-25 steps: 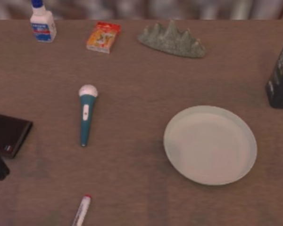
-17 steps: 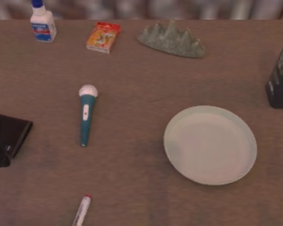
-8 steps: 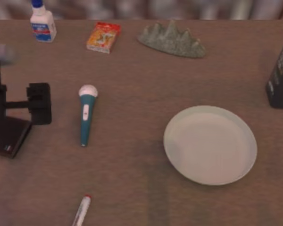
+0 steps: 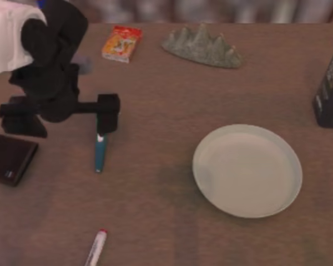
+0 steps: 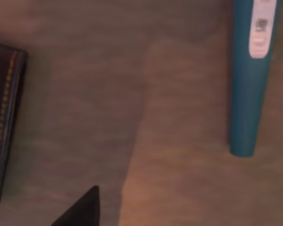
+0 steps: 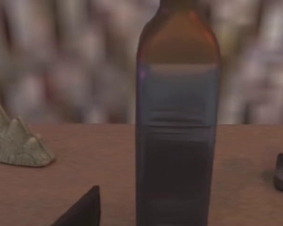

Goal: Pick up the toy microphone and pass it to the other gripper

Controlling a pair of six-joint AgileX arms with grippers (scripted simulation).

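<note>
The toy microphone lies on the table left of centre. Its teal handle [image 4: 100, 152] shows, but its white head is hidden under one finger of my left gripper [image 4: 65, 116]. That gripper hangs wide open above the table, one finger [image 4: 108, 113] over the microphone's head end and the other [image 4: 22, 123] far to the left. In the left wrist view the handle [image 5: 247, 94] with its white button strip [image 5: 262, 23] lies apart from the one fingertip [image 5: 82, 209] that shows. The right arm is outside the top view; one fingertip [image 6: 82, 209] of the other gripper shows, holding nothing.
A dark wallet [image 4: 11, 158] lies at the left edge. An orange box [image 4: 121, 43] and a grey rock ornament [image 4: 202, 47] sit at the back. A white plate [image 4: 247, 169] is right of centre, a dark bottle [image 4: 330, 88] at the right edge, and a marker [image 4: 96, 246] at the front.
My left arm has swung in from the left edge toward the right. Its open gripper now covers the microphone's head. The microphone has not moved.
</note>
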